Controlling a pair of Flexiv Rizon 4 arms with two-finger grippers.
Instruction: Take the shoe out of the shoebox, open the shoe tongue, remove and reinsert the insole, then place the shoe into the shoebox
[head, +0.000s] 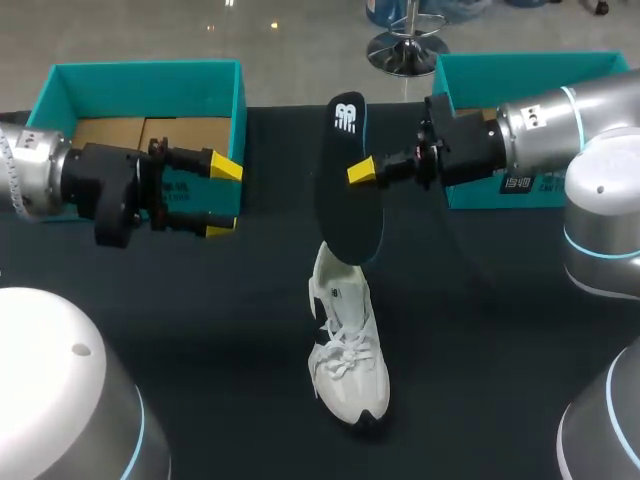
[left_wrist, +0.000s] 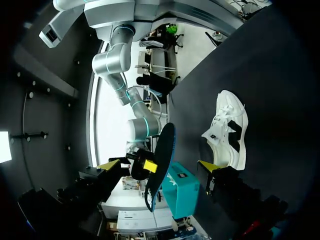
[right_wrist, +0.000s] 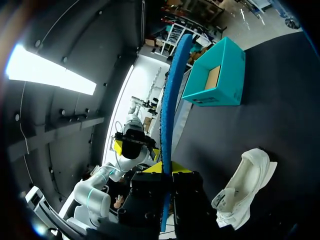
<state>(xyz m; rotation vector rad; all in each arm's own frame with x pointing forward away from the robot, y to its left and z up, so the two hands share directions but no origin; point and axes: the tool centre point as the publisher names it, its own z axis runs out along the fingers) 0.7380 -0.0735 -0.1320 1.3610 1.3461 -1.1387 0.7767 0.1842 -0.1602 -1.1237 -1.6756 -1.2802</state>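
1. Shoe (head: 345, 350) lies mid-table, toe toward 6 o'clock. At its 10 o'clock, well apart, the left gripper (head: 222, 198) stands wide open and empty before the left shoebox (head: 140, 75).
2. At the shoe's 12 o'clock the insole (head: 345, 180) hangs upright over the heel opening, pinched by the right gripper (head: 362, 172) from 3 o'clock.
3. Reinserting likely needs the lower end fed in first while the left gripper steadies the shoe.
4. Only the right wrist view shows the insole's blue edge between both fingers; the head view shows its black face.
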